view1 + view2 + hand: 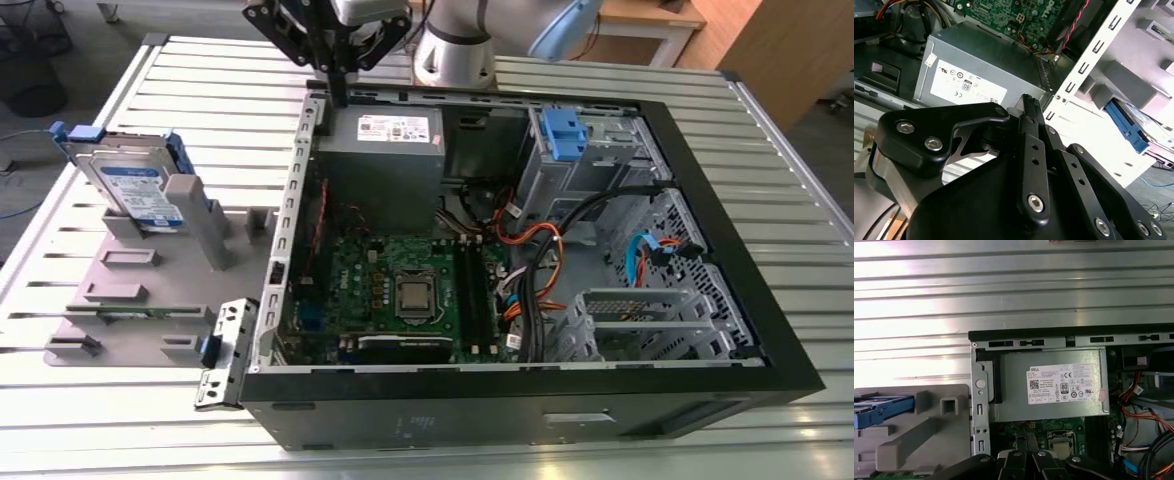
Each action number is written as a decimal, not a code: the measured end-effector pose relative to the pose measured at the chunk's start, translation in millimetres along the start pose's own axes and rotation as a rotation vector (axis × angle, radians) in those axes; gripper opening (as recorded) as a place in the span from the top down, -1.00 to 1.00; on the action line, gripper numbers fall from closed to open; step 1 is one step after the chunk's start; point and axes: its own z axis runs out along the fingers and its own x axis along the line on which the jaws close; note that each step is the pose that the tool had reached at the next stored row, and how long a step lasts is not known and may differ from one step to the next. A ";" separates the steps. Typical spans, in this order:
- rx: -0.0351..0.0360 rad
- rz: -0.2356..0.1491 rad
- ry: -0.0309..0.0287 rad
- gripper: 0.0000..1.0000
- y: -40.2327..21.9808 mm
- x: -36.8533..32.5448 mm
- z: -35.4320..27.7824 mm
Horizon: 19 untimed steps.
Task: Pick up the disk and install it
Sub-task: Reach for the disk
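While jaws hang above case (534, 400), disk (140, 195) sits well apart

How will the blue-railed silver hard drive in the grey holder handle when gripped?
The silver metal hard drive with blue plastic rails looks rigid and probably dense for its size. Standing tilted on edge in the grey plastic holder, it could tip if nudged.

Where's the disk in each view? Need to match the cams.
Exterior view: the disk stands on edge in the grey fixture, on the exterior view's left of the case.
Second wrist view: the disk shows its blue rail past the case's perforated side wall.
First wrist view: the disk shows its blue rail on the fixture, outside the case wall.
Shared landmark: the power supply, with its white label.
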 end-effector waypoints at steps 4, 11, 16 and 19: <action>0.0000 0.000 0.0000 0.79 -0.5 6.7 -0.2; 0.0000 0.000 0.0000 0.79 -0.8 10.5 -0.3; 0.0000 0.000 0.0000 0.79 -0.8 10.6 -0.3; 0.0000 0.000 0.0000 0.79 -1.0 12.0 -0.4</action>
